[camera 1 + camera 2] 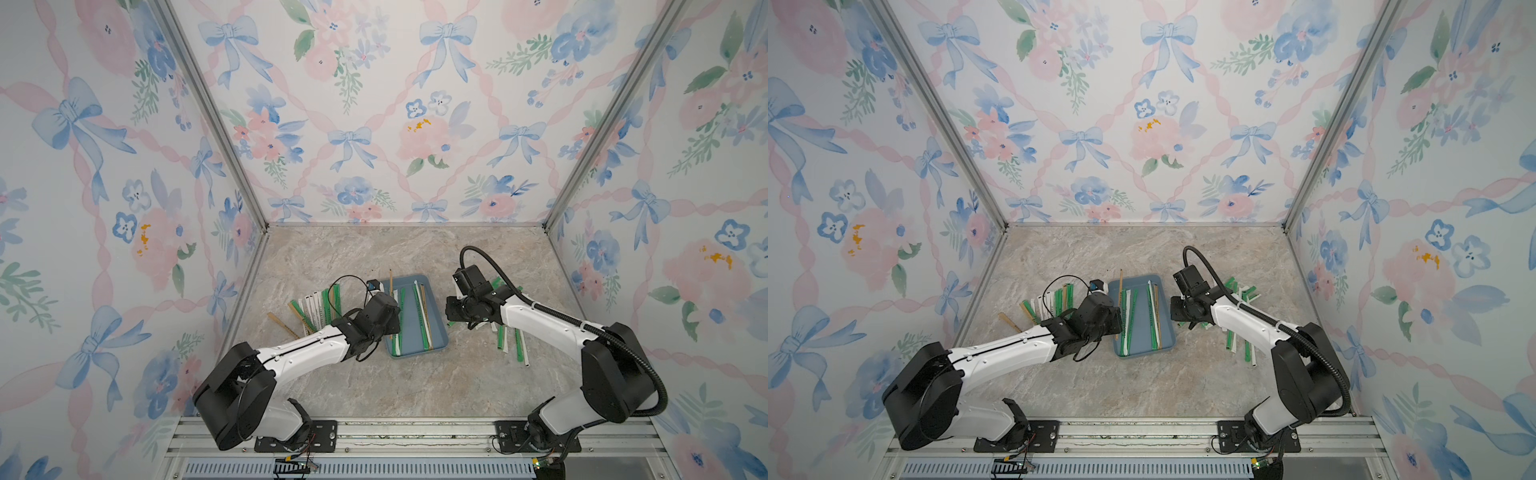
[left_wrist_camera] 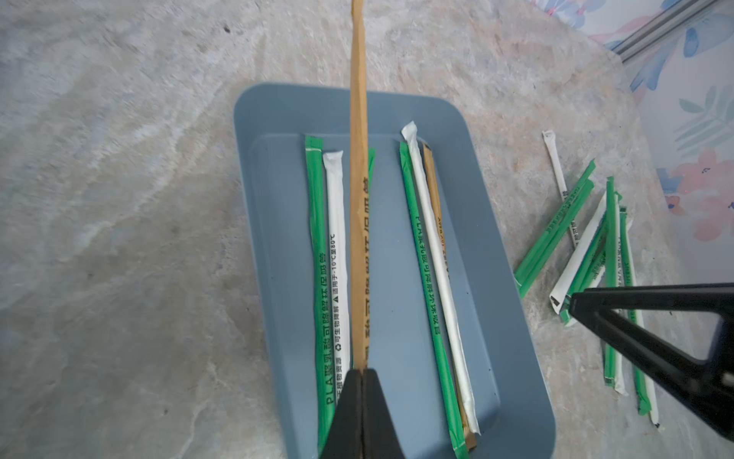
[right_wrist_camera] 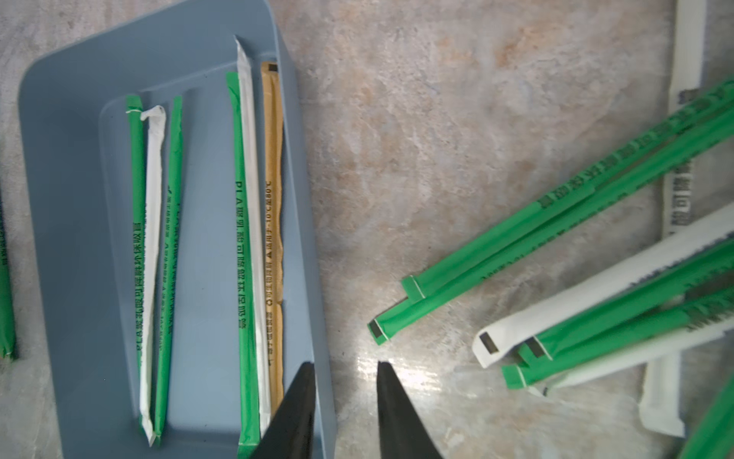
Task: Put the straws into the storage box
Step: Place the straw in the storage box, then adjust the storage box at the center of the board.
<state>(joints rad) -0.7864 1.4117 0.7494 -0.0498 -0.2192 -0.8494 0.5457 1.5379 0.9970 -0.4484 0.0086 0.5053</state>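
Observation:
The storage box (image 1: 419, 352) (image 1: 1144, 353) is a shallow slate-blue tray at mid-table, with several green, white and tan straws lying lengthwise in it (image 2: 427, 254) (image 3: 248, 238). My left gripper (image 2: 362, 371) is shut on one end of a tan-brown straw (image 2: 358, 198). That straw stretches over the box along its length, and its far end pokes past the far rim (image 1: 390, 276). My right gripper (image 3: 345, 365) stands open at the box's right rim: one finger is over the rim, the other over bare table. Nothing is held between them.
A fan of loose straws (image 1: 316, 305) lies on the marble table left of the box, partly under my left arm. Another loose pile (image 1: 511, 336) (image 3: 556, 222) lies right of the box by my right arm. Floral walls close in three sides.

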